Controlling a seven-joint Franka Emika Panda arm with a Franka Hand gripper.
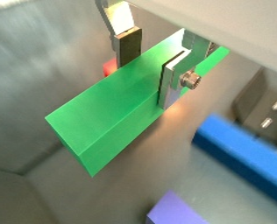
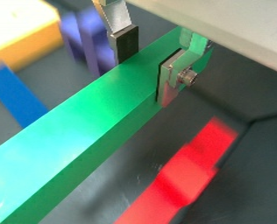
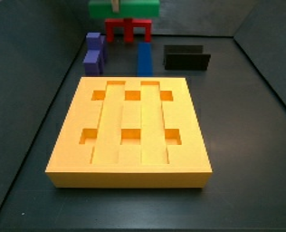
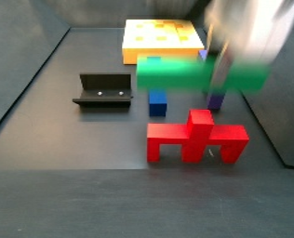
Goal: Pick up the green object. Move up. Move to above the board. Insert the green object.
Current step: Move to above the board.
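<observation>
- The gripper is clamping the green object between both fingers.
- The green object is hanging in the air above the red block, well apart from the board.

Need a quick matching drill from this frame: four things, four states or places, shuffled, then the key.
Things:
1. green object
2. board
3. fixture
4. red block

States or places:
A. yellow-orange slab lying flat, all six square holes unfilled
B. dark bracket standing on the floor, apart from the other pieces
C. clamped between the fingers of the pincer, lifted off the floor
D. standing on the floor, nearest the camera in a side view

Pairs: 1-C, 2-A, 3-B, 4-D
</observation>
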